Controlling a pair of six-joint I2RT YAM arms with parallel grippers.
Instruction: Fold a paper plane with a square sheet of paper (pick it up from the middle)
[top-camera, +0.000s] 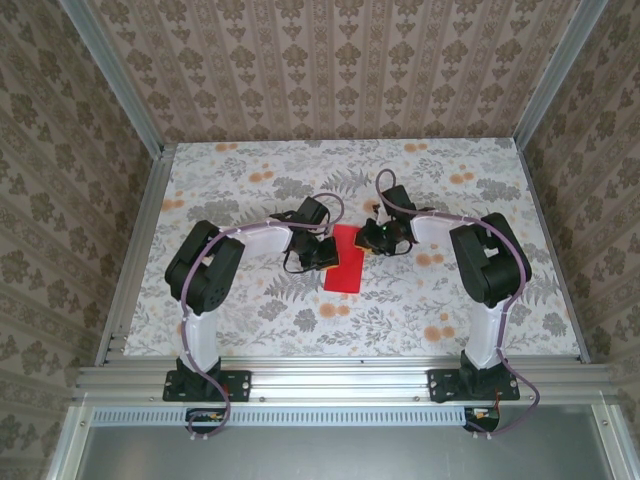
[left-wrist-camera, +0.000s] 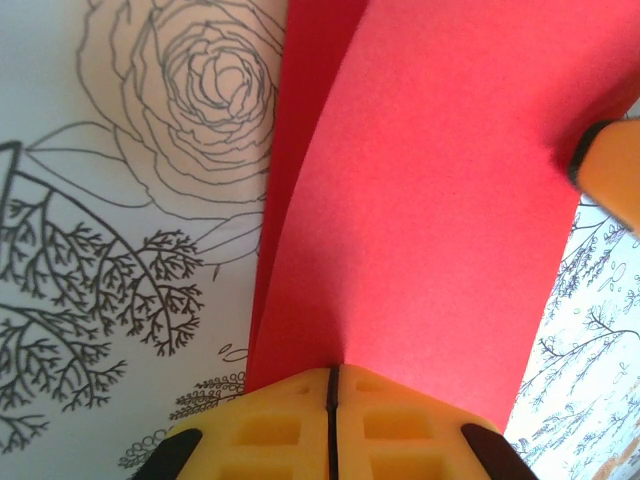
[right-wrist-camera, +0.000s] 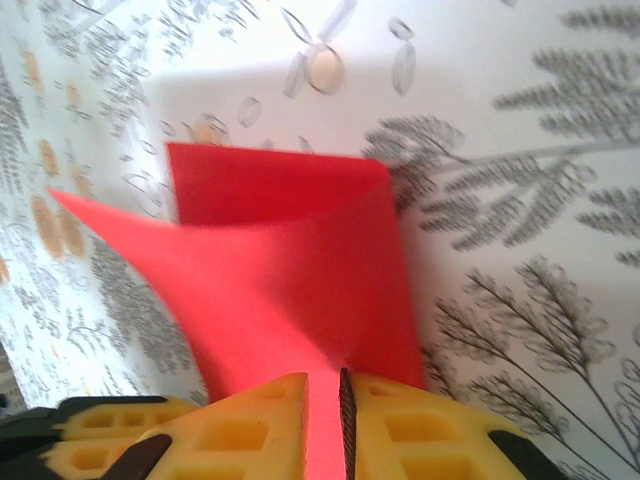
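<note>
Red square sheet of paper (top-camera: 343, 260) sits mid-worktop (top-camera: 250, 180), right between the two wrists, and from the top camera it reads as a narrow rectangle, long side running near-to-far, slightly tilted. It's doubled over: two layers, and where they join can't be made out. Left jaws come in from the sheet's left side, right jaws from its far right corner, and both arms are bent inward over the floral print. Left wrist cam: yellow pads (left-wrist-camera: 290, 420) are pressed together with the paper (left-wrist-camera: 420, 200) edge pinched in the seam, so they're clamped on the sheet. The top layer rises away from the pads and a second layer shows under it along the left side. A yellow pad with a black rim (left-wrist-camera: 612, 170) touches the sheet at the right edge of that view. Right wrist cam: a red strip runs down between the yellow pads (right-wrist-camera: 250, 420), so these are clamped on the sheet too. The upper layer (right-wrist-camera: 290, 270) is lifted and curved, with one corner sticking out to the left, while the lower layer (right-wrist-camera: 270, 180) lies flat on the worktop (right-wrist-camera: 520, 300). No sharp crease visible, and the bend looks soft. Patterned walls and an aluminium frame (top-camera: 135, 240) box in the cell.
</note>
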